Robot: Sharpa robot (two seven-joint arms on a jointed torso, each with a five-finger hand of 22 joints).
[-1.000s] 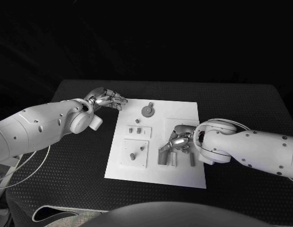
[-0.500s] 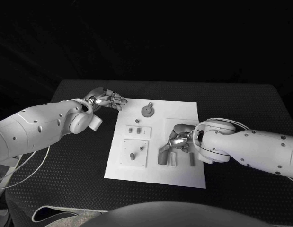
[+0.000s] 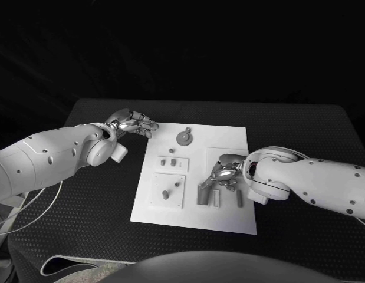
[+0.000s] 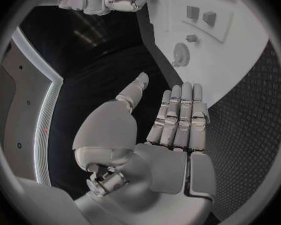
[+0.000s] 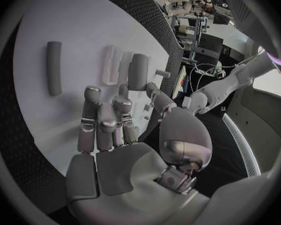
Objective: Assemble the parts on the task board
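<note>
- Task board (image 3: 230, 221), a white rectangular plate, lies flat in the middle of the black textured surface (image 3: 318, 127), between the two white arms
- Small grey parts rest on the board: a round gear-like piece (image 3: 184, 138) near its far edge, two small blocks (image 3: 173, 161) below that, and two short pegs (image 3: 170, 190) on a raised square toward the near left
- A grey block (image 3: 203, 195) and a slim bar (image 3: 238, 197) lie apart, with a white tray between them, on the board's near right part
- Right hand (image 3: 224, 173) hovers over the board's right half, close above the grey block; its fingers (image 5: 97, 120) are curled and hold nothing; whether they touch the board cannot be told
- Left hand (image 3: 134, 124) sits at the board's far left corner, just off its edge, over the dark surface; its fingers (image 4: 181, 112) are stretched out flat, close together, thumb apart, holding nothing
</note>
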